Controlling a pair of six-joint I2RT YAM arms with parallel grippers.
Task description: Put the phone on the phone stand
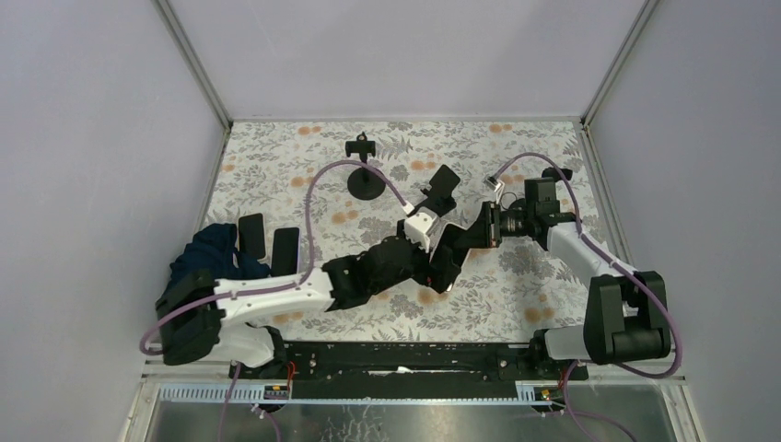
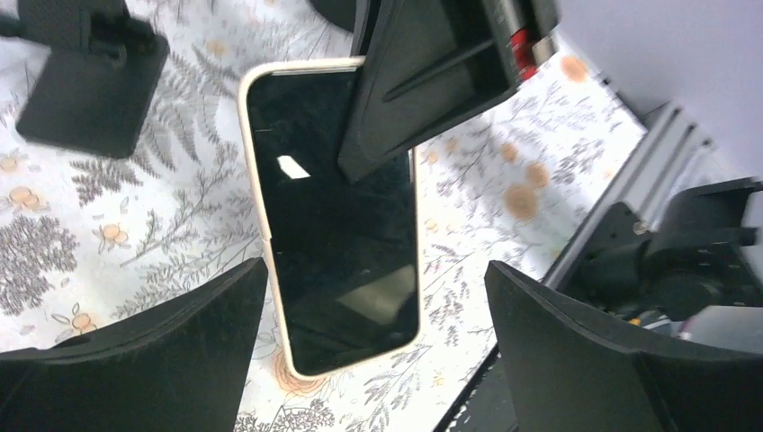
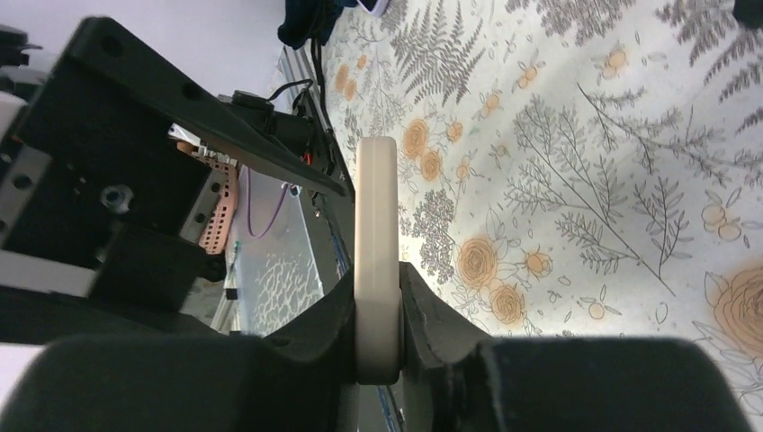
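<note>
The phone (image 2: 337, 225), with a black screen and a cream case, hangs above the floral cloth. My right gripper (image 3: 376, 281) is shut on it, both fingers pressed against the faces of its cream edge (image 3: 376, 225). One right finger (image 2: 432, 81) covers the phone's upper end in the left wrist view. My left gripper (image 2: 376, 270) is open, its fingers (image 2: 180, 351) wide on either side of the phone's lower end without touching it. The black phone stand (image 1: 366, 173), an angular object, stands just beyond the grippers. In the top view the arms hide the phone.
Two dark phones (image 1: 250, 235) (image 1: 285, 249) lie beside a dark blue cloth (image 1: 207, 253) at the left. The black angular phone stand sits just beyond the grippers, probably the black block (image 2: 90, 81) in the left wrist view. Metal frame rails (image 1: 608, 203) border the table.
</note>
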